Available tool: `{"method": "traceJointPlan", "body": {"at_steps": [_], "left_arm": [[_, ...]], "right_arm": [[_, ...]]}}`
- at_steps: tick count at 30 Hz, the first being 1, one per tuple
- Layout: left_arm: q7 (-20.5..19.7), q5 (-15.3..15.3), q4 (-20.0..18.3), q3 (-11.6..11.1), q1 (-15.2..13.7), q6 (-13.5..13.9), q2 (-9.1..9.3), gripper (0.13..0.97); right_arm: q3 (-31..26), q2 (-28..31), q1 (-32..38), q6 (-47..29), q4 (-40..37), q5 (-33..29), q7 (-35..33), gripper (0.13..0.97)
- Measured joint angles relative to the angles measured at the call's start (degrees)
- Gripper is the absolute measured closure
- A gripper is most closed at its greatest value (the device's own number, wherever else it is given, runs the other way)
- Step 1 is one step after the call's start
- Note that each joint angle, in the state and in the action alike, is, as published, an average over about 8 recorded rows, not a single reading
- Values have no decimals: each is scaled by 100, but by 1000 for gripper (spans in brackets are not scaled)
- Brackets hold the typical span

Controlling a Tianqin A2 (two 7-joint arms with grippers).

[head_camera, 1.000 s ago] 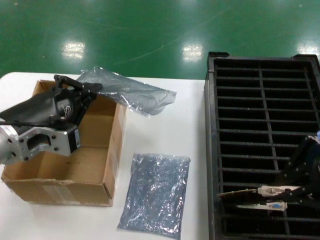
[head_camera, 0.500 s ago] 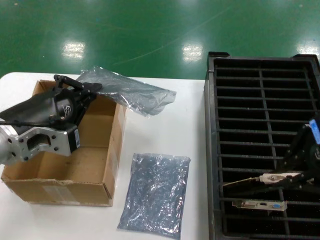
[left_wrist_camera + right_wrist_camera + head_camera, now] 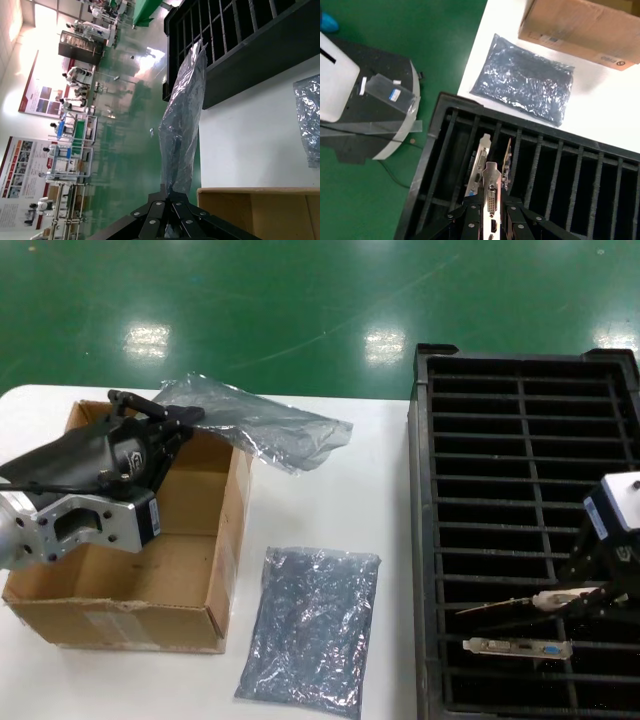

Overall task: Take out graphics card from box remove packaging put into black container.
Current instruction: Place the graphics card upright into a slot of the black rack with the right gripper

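Observation:
My right gripper (image 3: 578, 597) hovers over the near part of the black container (image 3: 530, 440), shut on a graphics card (image 3: 500, 605) that juts out leftward above the slots. In the right wrist view the fingers (image 3: 470, 220) clamp its silver bracket (image 3: 491, 187). A second card (image 3: 520, 647) stands in the slot below it. My left gripper (image 3: 168, 425) hangs over the far edge of the box (image 3: 130, 625), shut on a grey-blue packaging bag (image 3: 260, 425) that sticks out to the right. The left wrist view shows the bag (image 3: 185, 110) pinched at the fingertips.
Another bag (image 3: 315, 635) lies flat on the white table (image 3: 380, 490) between the box and the black container. The table's far edge meets green floor (image 3: 300, 300). My own base (image 3: 370, 115) stands on the floor beside the container.
My right gripper has come down and shifted a little away from the slotted card, carrying its card lower above the slots. The left arm and its bag have not moved.

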Motion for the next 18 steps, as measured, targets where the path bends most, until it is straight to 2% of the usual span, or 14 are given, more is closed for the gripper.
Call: {"method": "traceJointPlan", "body": {"at_steps": [9,18], "left_arm": [[0,0,0,0,0,0,0,959],[0,0,0,0,0,0,0,959]], "right_arm": [[-166,-91,133,0,-119,-102,-129,909],[-285,82,295,0,131,57,-79,909]]}}
